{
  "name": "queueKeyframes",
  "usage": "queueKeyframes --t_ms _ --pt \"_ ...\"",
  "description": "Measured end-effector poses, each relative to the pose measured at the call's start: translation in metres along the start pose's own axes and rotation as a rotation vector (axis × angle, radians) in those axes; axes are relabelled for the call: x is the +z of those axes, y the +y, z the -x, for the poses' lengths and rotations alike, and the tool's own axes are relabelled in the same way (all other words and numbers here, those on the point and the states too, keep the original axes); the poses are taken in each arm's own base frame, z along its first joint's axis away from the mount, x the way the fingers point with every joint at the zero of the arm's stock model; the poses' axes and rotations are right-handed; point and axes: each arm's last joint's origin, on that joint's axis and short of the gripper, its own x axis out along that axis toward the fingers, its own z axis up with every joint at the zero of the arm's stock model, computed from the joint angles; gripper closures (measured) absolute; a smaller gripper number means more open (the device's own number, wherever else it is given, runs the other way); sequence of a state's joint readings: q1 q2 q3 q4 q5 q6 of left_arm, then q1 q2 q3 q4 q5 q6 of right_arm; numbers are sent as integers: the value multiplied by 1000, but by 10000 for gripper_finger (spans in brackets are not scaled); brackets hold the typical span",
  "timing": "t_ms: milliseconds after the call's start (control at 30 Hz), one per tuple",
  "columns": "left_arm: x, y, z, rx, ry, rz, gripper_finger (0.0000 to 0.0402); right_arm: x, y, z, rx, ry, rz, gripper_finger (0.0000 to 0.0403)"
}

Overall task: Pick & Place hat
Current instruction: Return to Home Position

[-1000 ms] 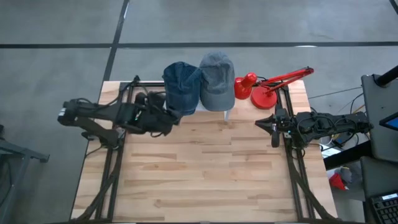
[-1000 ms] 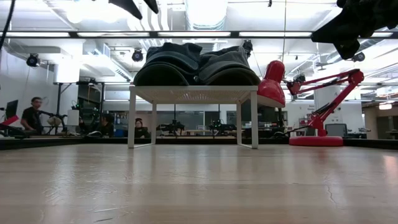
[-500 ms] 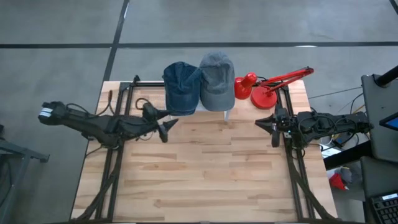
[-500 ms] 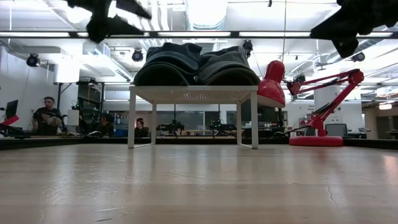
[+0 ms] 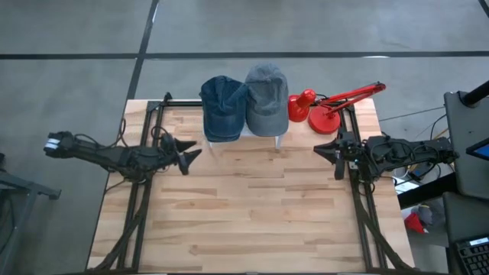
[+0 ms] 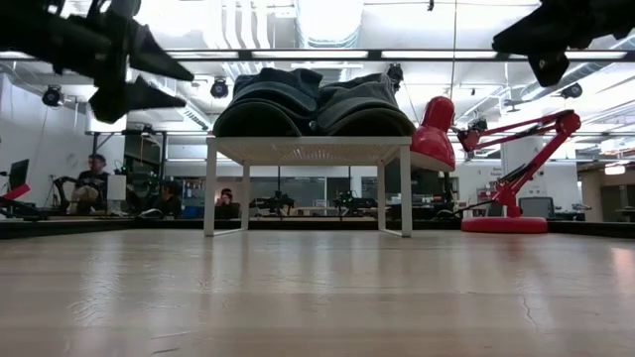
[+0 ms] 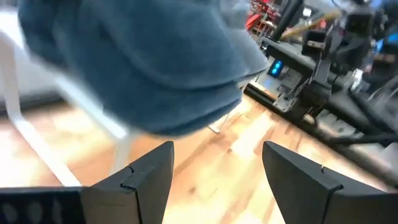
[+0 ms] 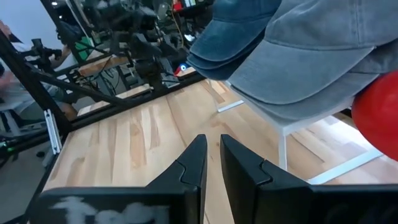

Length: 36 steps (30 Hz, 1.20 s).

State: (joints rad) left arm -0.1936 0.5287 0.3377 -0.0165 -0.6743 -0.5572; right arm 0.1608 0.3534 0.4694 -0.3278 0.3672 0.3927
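left jaws gape near blue caps (image 5: 222, 107) on shelf (image 6: 308, 149).

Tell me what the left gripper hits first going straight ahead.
Likely the right gripper across the table; the left gripper points just past the shelf. Height unclear.

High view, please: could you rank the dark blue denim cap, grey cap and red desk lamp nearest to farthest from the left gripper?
From the open left gripper:
1. Dark blue denim cap, back centre.
2. Grey cap, to its right.
3. Red desk lamp, back right.
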Motion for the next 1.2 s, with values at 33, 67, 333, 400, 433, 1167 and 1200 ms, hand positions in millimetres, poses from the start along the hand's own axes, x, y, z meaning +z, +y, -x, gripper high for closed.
queueKeyframes --t_ms 33,67,333,400,433,1167,1200 --pt "-4 3 1 -2 5 53 154 1 0 0 3 -6 -2 359" --pt "-7 5 1 -6 9 126 154 1 0 0 4 -10 2 359" --pt "-17 9 5 -257 -84 49 154 4 0 6 50 -37 41 359" --pt "-22 11 8 -356 -138 10 154 5 -1 10 63 -56 37 358" --pt "-25 15 9 -372 -164 12 154 6 -2 13 68 -69 34 358" --pt "-38 27 21 -539 -184 -100 154 -11 -11 22 116 -127 50 359" --pt "-38 27 21 -540 -184 -101 154 -13 -12 20 114 -124 52 359"
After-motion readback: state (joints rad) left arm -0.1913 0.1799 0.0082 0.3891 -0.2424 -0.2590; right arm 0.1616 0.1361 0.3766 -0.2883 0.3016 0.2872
